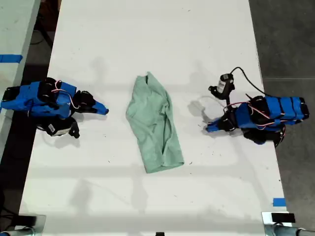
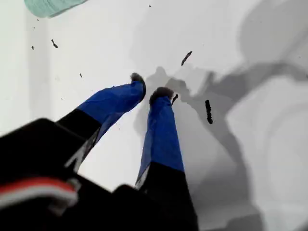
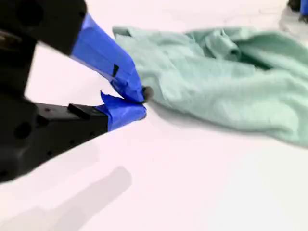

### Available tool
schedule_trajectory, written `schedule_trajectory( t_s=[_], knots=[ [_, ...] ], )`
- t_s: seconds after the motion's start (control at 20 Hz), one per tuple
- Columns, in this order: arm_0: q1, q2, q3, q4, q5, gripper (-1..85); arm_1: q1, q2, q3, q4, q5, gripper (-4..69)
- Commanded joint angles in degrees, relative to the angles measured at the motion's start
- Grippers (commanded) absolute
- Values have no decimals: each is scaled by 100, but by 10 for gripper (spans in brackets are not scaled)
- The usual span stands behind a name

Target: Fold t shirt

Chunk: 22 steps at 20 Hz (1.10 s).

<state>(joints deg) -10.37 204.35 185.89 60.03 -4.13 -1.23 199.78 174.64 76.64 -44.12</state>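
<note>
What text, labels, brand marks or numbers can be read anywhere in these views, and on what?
None can be read.
The t shirt shows plain cloth, no print or tag visible.
My first gripper and my second gripper carry only plain blue tape.
The white table bears only small dark specks, no writing.

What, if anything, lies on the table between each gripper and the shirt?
Nothing visible. Only bare white table separates my first gripper from the shirt. My second gripper sits right beside the shirt's edge, with nothing between them.
</note>
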Motion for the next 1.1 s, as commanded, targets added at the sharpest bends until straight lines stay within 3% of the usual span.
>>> schedule_trajectory(
  t_s=[0.0,0.2,0.45,0.55,0.65,0.7,1.05],
  knots=[
    [-756,-44,281,-167,800,-2,-18,88,325,9,-79,52],
    [-1459,-53,281,-176,1248,-2,-18,88,325,9,-88,50],
    [-1160,-9,281,-185,1134,-2,-18,88,325,9,-88,49],
    [-1204,-18,281,-176,1169,-2,562,97,352,-220,-229,36],
    [-1160,-26,281,-176,1178,-2,1547,97,352,-167,1248,49],
    [-1134,-26,281,-176,1178,-2,1740,97,343,-185,1521,34],
    [-1107,-35,281,-176,1213,-2,1740,88,352,-26,1116,19]
  ],
)
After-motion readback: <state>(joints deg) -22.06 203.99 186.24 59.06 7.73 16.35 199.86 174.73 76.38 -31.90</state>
